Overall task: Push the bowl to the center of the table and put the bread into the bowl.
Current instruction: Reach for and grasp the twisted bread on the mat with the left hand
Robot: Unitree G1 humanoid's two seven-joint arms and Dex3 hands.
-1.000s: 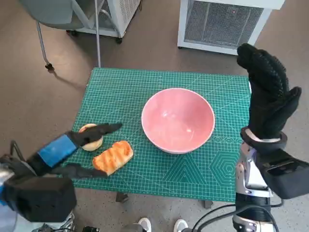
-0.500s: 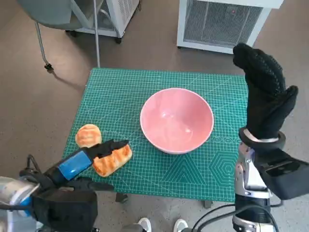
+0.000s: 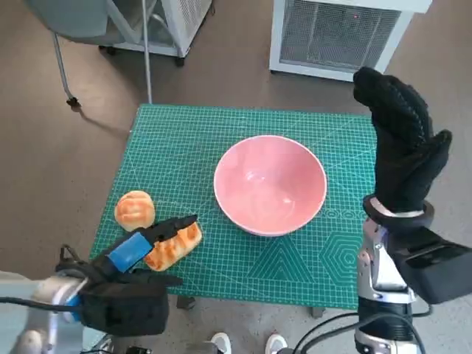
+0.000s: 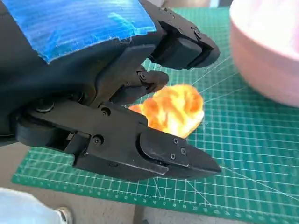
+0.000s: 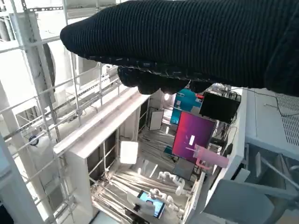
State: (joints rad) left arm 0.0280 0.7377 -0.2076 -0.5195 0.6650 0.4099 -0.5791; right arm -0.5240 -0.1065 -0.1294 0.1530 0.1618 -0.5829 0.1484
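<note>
Head view: one pink bowl (image 3: 270, 184) stands near the middle of the green-matted desk (image 3: 221, 133) with nothing in it; two breads lie at the desk's near left corner, a round bun (image 3: 135, 209) and a long glazed bread (image 3: 175, 245) just beside it. My left robot hand (image 3: 136, 254) sits over the long bread, fingers spread to either side of it in the left wrist view, holding nothing that I can see. My right robot hand (image 3: 402, 151) is raised beside the bowl, fingers straight, carrying nothing.
</note>
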